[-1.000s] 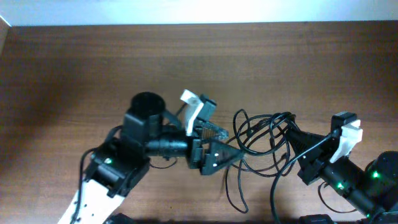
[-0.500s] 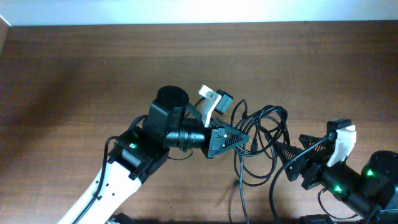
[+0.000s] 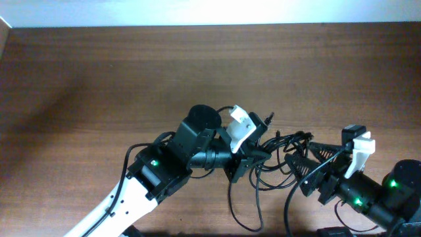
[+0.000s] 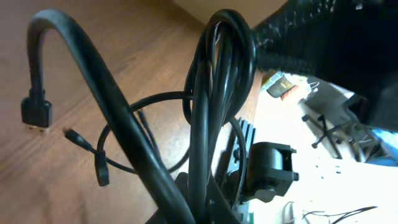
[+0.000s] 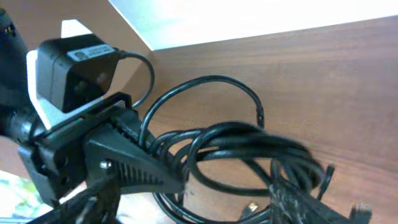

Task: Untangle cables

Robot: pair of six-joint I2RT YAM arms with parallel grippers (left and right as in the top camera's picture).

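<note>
The black cables (image 3: 279, 155) hang bunched above the middle of the table, with a loose tail (image 3: 242, 210) trailing toward the front edge. My left gripper (image 3: 255, 158) is shut on the left side of the bunch. In the left wrist view several strands (image 4: 208, 106) rise out of the left gripper (image 4: 205, 211), and small plug ends (image 4: 36, 115) hang above the wood. My right gripper (image 3: 300, 157) stands open at the bunch's right side, its fingers spread around the loops. In the right wrist view the cables (image 5: 249, 140) coil between that right gripper (image 5: 199, 208) and the left one (image 5: 134, 165).
The brown wooden table (image 3: 99, 79) stretches to the left and back. A pale wall edge (image 3: 197, 12) runs along the far side. The two arms face each other closely at the front middle, fingertips a short gap apart.
My left arm has moved right and shut on the cable bunch. The right gripper has let go of the cables and opened. The loops are drawn tighter together.
</note>
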